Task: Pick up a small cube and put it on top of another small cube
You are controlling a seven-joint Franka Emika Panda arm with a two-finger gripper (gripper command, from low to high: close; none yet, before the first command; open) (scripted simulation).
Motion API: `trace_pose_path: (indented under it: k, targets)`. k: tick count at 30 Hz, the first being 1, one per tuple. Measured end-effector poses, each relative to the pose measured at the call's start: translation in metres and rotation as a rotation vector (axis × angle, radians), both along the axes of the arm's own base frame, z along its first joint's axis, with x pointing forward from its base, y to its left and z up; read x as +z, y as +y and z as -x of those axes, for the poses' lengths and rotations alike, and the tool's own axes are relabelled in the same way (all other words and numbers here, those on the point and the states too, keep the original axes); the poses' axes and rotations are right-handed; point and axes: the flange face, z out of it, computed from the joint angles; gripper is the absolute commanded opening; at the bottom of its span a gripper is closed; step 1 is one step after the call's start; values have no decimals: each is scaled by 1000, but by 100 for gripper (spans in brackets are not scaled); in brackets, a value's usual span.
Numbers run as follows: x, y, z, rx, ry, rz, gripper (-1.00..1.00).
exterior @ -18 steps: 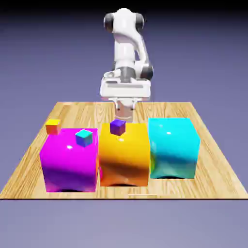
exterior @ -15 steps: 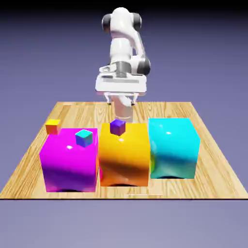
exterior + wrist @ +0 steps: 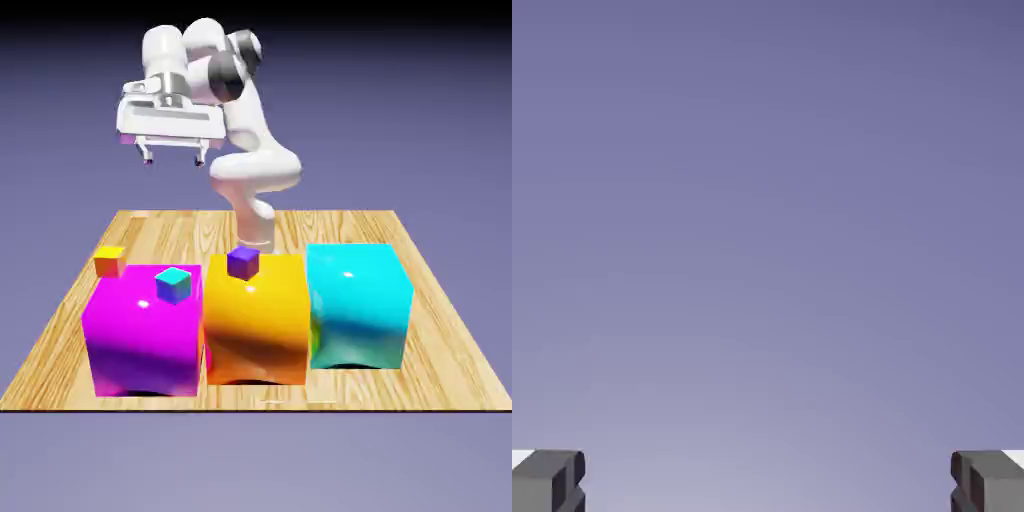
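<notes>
Three small cubes (image 3: 243,263), orange, cyan and purple, sit well apart from and lower than the widely spread jaws.

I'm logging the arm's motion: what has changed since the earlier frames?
The open end effector swung up toward the exterior view's left, holding nothing. The small glossy purple cube, small cyan cube and large glossy magenta block stayed put.
</notes>
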Motion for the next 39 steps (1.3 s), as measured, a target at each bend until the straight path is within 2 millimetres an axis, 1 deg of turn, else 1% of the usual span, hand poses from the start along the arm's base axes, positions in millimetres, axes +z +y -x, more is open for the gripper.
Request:
trace_pose_path:
  k: [4,8,12,16,19,22,25,28,33,36,39]
  targets:
    - [-4,-53,14,84,-1,-3,0]
    - [-21,-105,28,176,-3,-15,0]
    - [-51,-154,42,274,-6,-37,0]
    - [-94,-199,55,379,-13,-69,0]
    - [-133,-227,65,462,-22,-99,0]
    - [-177,-250,75,547,-34,-136,0]
    - [-226,-268,86,634,-51,-179,0]
    - [-278,-280,97,721,-72,-228,0]
    - [-367,-287,120,866,-119,-324,0]
    - [-421,-284,137,949,-155,-391,0]
    - [-473,-275,156,1027,-196,-465,0]
